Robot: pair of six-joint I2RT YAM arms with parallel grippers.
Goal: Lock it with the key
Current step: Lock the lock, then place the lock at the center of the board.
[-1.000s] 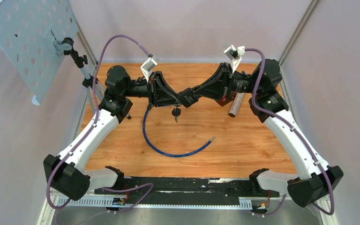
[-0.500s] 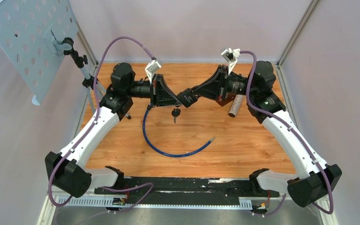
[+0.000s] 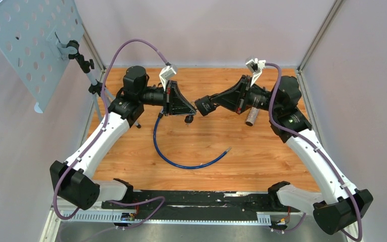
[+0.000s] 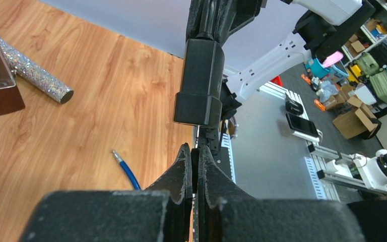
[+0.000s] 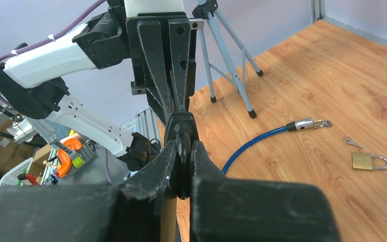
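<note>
Around: blue cable, glitter tube, tripod | our left gripper pinches key, right gripper clamps lock | we've drawn them apart since.

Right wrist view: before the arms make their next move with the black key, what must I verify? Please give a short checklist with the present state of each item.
1. Right gripper shut on the black key: not ok, its fingers clamp the black lock.
2. Left gripper shut on the same key: ok, it appears so; its fingers press on a thin part.
3. Which gripper alone bears the key: the left.
4. Brass padlock located: ok, it lies flat on the table, apart from both grippers.
5. Black key at the padlock: not ok, it is held in the air, away from it.
6. Padlock shackle open or closed: closed.
</note>
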